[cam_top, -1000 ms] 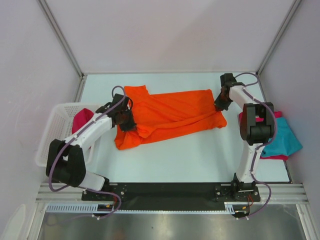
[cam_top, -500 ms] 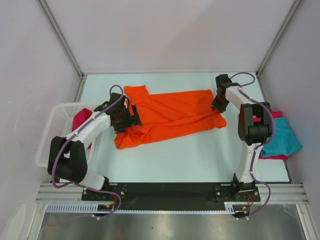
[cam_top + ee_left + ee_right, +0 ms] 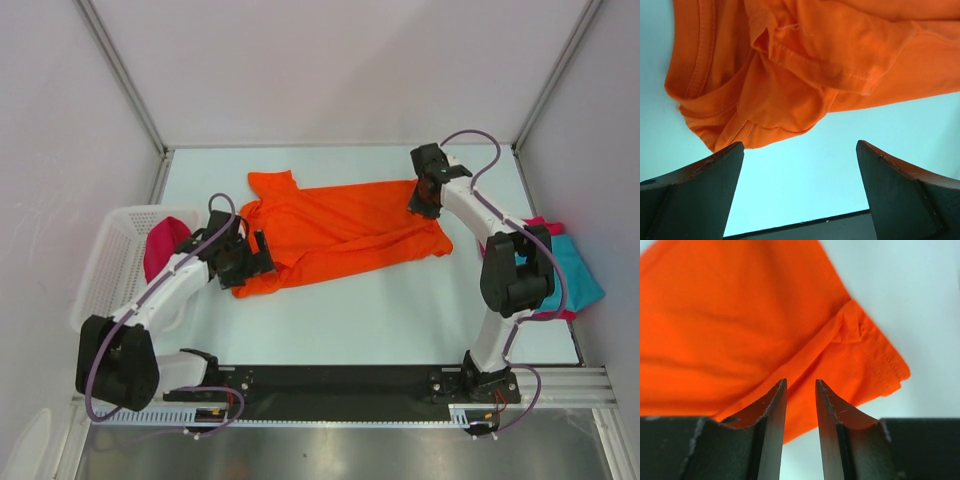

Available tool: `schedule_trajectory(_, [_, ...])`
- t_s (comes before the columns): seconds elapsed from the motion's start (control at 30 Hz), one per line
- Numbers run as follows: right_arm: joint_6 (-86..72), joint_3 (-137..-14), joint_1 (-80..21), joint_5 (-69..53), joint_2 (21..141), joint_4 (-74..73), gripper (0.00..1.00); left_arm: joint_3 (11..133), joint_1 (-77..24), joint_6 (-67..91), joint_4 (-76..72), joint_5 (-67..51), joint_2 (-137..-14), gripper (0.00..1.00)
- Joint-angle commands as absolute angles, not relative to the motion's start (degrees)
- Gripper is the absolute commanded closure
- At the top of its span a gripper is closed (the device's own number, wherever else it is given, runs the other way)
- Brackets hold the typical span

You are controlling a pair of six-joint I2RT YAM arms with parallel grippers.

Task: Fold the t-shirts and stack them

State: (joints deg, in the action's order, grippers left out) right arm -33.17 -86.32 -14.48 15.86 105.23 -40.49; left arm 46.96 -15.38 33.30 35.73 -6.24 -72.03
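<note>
A bright orange t-shirt (image 3: 340, 230) lies spread and rumpled across the middle of the table. My left gripper (image 3: 252, 262) sits at its near left corner, jaws wide open. In the left wrist view only bare table shows between the fingers (image 3: 700, 195), and the shirt's collar end (image 3: 790, 75) lies just beyond the left gripper (image 3: 799, 145). My right gripper (image 3: 421, 198) hovers over the shirt's far right corner. Its jaws stand a narrow gap apart in the right wrist view, with orange cloth (image 3: 740, 315) below the right gripper (image 3: 800, 381) and nothing pinched.
A white mesh basket (image 3: 100, 265) at the left edge holds a crimson tee (image 3: 163, 250). At the right edge a teal tee (image 3: 575, 275) lies on a pink-red one (image 3: 540, 228). The black front rail (image 3: 805, 227) runs along the near table edge.
Both grippers opened and let go of the orange shirt. The left one drew back toward the near left; the right one shifted left over the shirt's far corner.
</note>
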Motion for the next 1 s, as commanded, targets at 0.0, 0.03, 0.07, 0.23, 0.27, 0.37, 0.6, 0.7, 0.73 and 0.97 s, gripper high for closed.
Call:
schedule_trajectory(0.0, [-33.0, -83.4, -16.6, 16.6, 102.5, -41.7, 0.65, 44.7, -15.3, 35.2, 34.0, -6.9, -69.5, 0.00])
schedule_trajectory(0.03, [-33.0, -83.1, -16.8, 16.7, 102.4, -41.7, 0.65, 44.7, -15.6, 35.2, 33.8, -7.2, -70.0, 0.00])
schedule_trajectory(0.07, [-33.1, -82.9, -17.0, 16.8, 102.1, -41.7, 0.65, 45.0, -15.8, 35.2, 33.0, -7.4, -70.4, 0.00])
schedule_trajectory(0.23, [-33.0, -82.2, -17.3, 17.4, 101.4, -42.0, 0.65, 48.8, -17.9, 34.7, 30.5, -6.8, -76.9, 0.00])
schedule_trajectory(0.27, [-33.0, -82.1, -17.3, 17.4, 101.3, -42.1, 0.65, 50.1, -18.0, 34.6, 30.2, -6.8, -79.3, 0.00])
schedule_trajectory(0.37, [-33.0, -81.6, -17.3, 17.9, 101.0, -42.2, 0.66, 52.7, -18.2, 34.1, 29.0, -6.8, -83.5, 0.01])
schedule_trajectory(0.6, [-32.7, -80.6, -17.4, 19.5, 99.9, -42.7, 0.65, 58.3, -18.4, 32.8, 29.7, -6.3, -88.4, 0.01])
schedule_trajectory(0.7, [-32.6, -80.2, -17.3, 20.0, 99.6, -42.8, 0.65, 58.4, -18.5, 32.4, 31.1, -5.5, -87.1, 0.00])
schedule_trajectory(0.73, [-32.6, -80.0, -17.2, 20.0, 99.4, -42.7, 0.65, 58.2, -18.5, 32.3, 31.9, -5.2, -86.2, 0.01])
schedule_trajectory(0.97, [-32.6, -79.2, -17.3, 19.0, 100.2, -42.1, 0.66, 52.9, -18.6, 33.8, 33.7, -4.0, -79.5, 0.01])
